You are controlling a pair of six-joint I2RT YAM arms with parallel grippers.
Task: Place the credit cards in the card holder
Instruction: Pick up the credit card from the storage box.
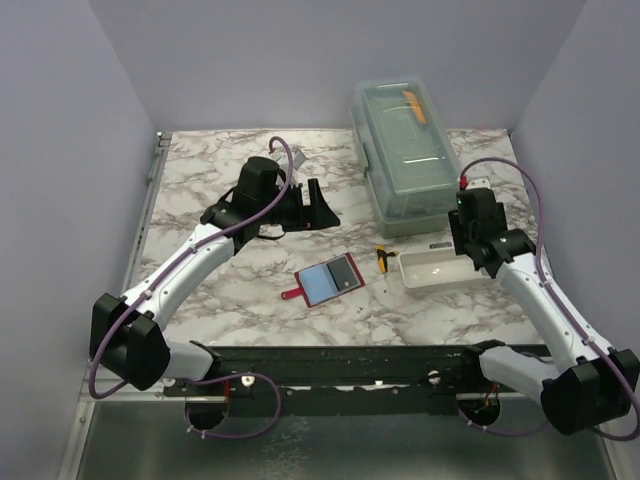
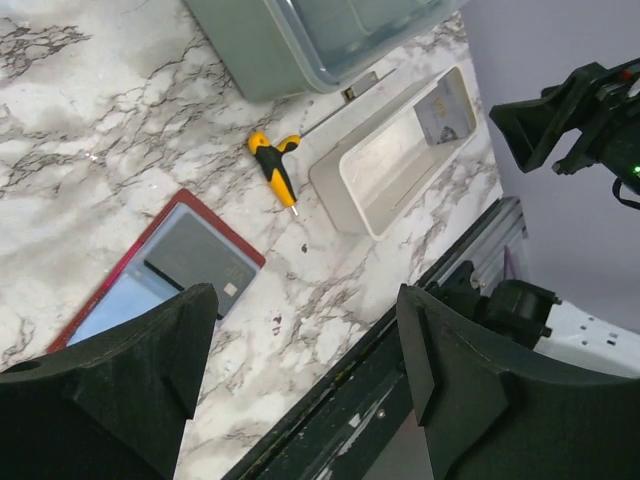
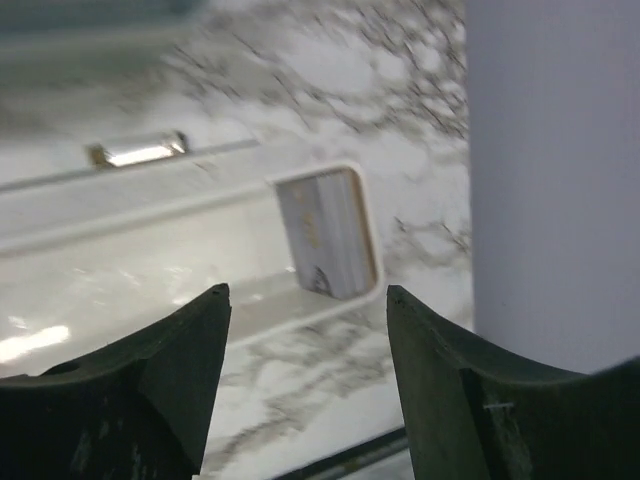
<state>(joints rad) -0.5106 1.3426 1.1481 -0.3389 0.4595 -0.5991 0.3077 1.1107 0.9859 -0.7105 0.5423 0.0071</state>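
Marble tabletop (image 1: 190,170). Credit card (image 3: 325,232) in white tray (image 3: 150,240): thin, stiff, slick; likely best pinched across its edges. Right gripper (image 3: 305,298) above, spread; left gripper (image 2: 302,310) spread.

The table (image 1: 200,190) is white marble with grey veining. The card holder (image 1: 300,291) is red, showing a pale blue card (image 1: 320,283) and a dark grey card (image 1: 345,274). At its 3 o'clock lie a yellow-and-black screwdriver (image 1: 381,258) and a white tray (image 1: 430,268); at 1 o'clock, a pale green translucent box (image 1: 385,205).

My fingers (image 3: 150,400): matt black plastic. Surface (image 1: 190,170): smooth marble-look. Tray (image 2: 345,200): glossy white plastic. Box (image 1: 400,130): clear plastic.
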